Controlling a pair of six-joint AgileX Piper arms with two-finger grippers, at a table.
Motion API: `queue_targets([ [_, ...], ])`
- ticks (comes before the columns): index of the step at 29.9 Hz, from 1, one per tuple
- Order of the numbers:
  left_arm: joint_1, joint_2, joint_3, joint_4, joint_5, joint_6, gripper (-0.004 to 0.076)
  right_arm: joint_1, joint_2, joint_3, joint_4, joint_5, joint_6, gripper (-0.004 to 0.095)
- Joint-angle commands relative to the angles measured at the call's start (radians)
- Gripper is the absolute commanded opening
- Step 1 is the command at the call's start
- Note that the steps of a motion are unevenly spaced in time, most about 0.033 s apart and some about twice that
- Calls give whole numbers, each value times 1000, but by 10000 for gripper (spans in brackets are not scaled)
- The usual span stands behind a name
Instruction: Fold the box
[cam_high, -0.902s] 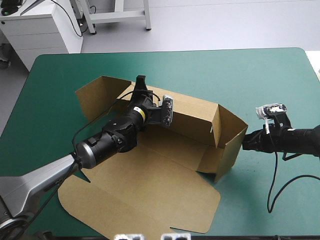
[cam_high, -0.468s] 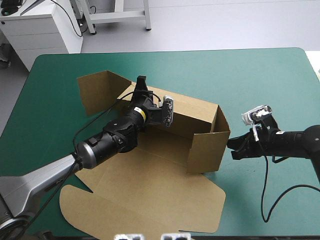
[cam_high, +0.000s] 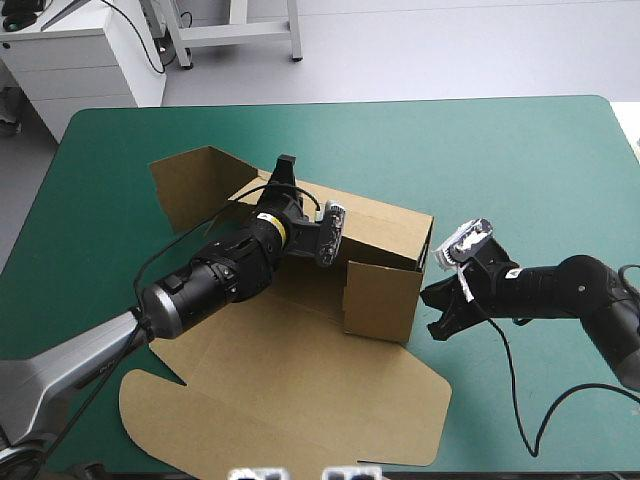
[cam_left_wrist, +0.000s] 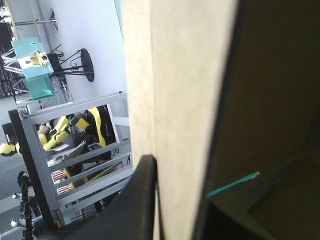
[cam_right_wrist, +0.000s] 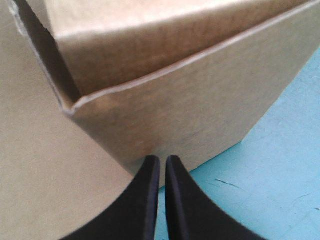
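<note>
Status: the left gripper (cam_high: 283, 172) is clamped on the back wall (cam_high: 385, 225) of the box (cam_high: 300, 330), with the board pinched between the black fingers toward that wall's left part. The right gripper (cam_right_wrist: 160, 162) is pressed together with nothing held, its tip at the outside of the right end flap (cam_high: 385, 298), well above the teal-green cover (cam_high: 520, 150). The box is sat mid-table: back wall raised, right end flap turned in roughly square to it, left end flap (cam_high: 190, 182) splayed outward, lid (cam_high: 290, 400) laid flat toward the near edge. The step in hand is judged to be squaring the right end flap. To be done well, the back wall should be pinned upright so the box isn't shoved sideways. The push should be applied low and straight into the flap and stopped once square, otherwise the crease could be crushed or the tip could slide off the corner. Counted: two grippers, one box, one back wall, two end flaps, one lid.
</note>
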Motion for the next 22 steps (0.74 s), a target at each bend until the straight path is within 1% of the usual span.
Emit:
queue_targets([
  [1,-2,1,9,-142,98,56,-8,6,-20,-21,29,13,-5,213],
  [4,-2,-1,9,-151,102,114,-8,6,-20,-21,36,29,-7,417],
  [5,-2,-1,9,-151,100,136,-8,6,-20,-21,36,33,-7,460],
  [6,-2,-1,9,-151,98,150,-8,6,-20,-21,36,31,-7,474],
  [9,-2,-1,9,-151,81,177,-8,6,-20,-21,46,23,39,471],
  [12,11,-1,9,-163,27,179,-8,15,-20,-21,35,1,52,468],
  [16,46,-1,9,-206,-67,179,-8,40,-20,-21,26,-87,91,449],
  [20,48,-1,9,-216,-116,179,-8,101,-20,-21,1,-149,135,440],
  [22,48,-1,9,-281,-131,179,-8,140,-20,-21,-29,-195,161,430],
])
